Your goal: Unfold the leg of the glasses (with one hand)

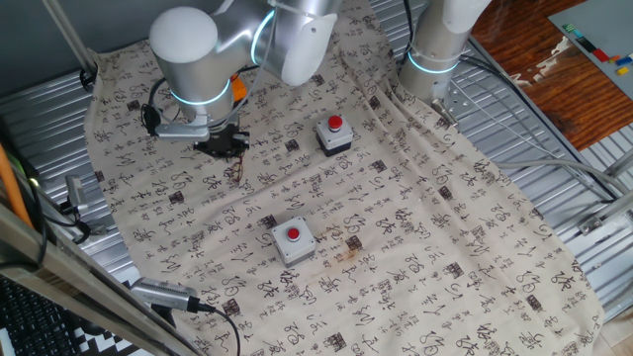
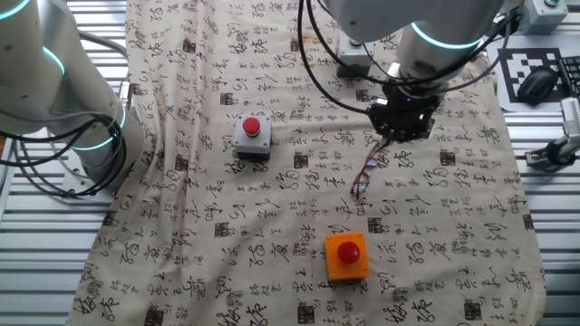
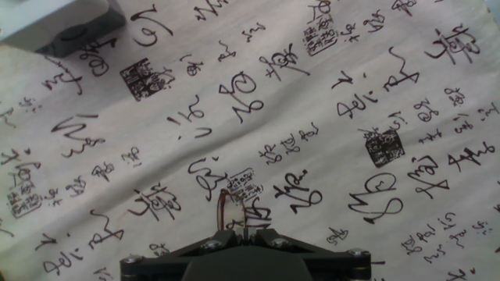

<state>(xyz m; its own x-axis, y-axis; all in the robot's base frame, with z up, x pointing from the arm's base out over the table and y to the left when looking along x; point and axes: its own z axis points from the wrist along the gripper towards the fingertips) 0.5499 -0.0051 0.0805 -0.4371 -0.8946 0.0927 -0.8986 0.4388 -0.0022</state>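
Upper left of one fixed view: gripper (image 1: 222,144), pointing down over the printed cloth (image 1: 415,227). Fingers pinched on the glasses (image 1: 236,172), which hang just below toward frame centre.

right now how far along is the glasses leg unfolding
Done: the pincer has reached the thin reddish-brown wire-framed glasses, which hang from it with their lower end near the printed cloth. In hand: it appears to grip one end. Left: whether the leg is open cannot be told.
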